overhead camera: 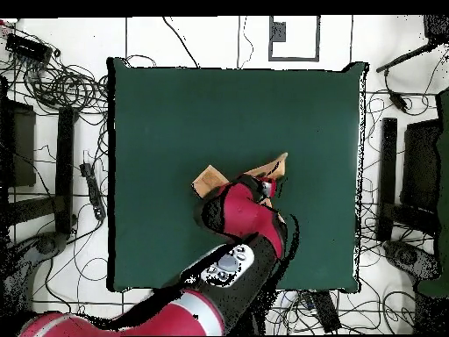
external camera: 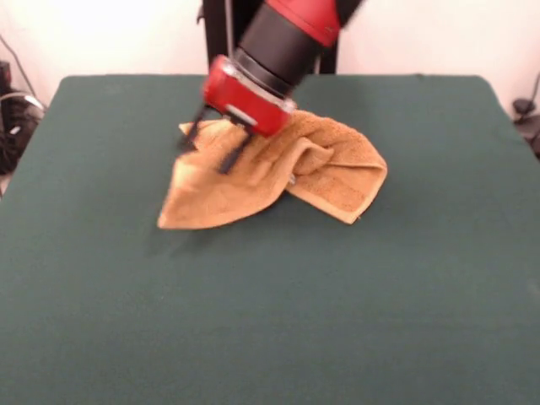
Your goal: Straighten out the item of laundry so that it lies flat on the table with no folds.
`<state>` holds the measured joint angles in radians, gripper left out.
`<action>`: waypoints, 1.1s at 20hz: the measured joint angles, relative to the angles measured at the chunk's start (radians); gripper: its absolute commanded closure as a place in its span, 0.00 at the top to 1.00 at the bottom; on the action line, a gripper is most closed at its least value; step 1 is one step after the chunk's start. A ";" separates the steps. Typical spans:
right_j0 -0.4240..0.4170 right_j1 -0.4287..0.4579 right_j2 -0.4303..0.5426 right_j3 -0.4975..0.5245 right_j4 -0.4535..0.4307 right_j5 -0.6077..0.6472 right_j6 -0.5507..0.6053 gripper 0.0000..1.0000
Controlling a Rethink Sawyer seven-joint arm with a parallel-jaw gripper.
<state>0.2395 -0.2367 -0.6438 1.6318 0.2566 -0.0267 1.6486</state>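
the towel (external camera: 278,173) is golden-orange terry cloth, nubby and matt, with a stitched hem along its edges. the tabletop (external camera: 270,321) wears a dark green felt-like cloth, flat and dull, without sheen. the arm (external camera: 287,34) has glossy red and matt black shells that look like smooth plastic, ending in a red claw (external camera: 211,148) housing.

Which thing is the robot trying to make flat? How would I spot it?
Find the big dark green table. On its far half, under the red arm's claw, lies the towel. It is the only golden-orange, fluffy, crumpled thing there.
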 measured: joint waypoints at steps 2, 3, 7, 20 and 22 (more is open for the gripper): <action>-0.048 -0.053 0.011 0.058 -0.030 -0.066 0.000 1.00; -0.055 -0.061 0.012 0.068 -0.033 -0.076 0.000 1.00; -0.104 -0.128 0.019 0.162 -0.040 -0.166 0.001 1.00; -0.244 -0.208 0.244 0.299 -0.040 -0.330 0.075 1.00; -0.255 -0.228 0.277 0.316 -0.040 -0.326 0.092 1.00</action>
<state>-0.0153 -0.4651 -0.3672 1.9473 0.2167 -0.3526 1.7402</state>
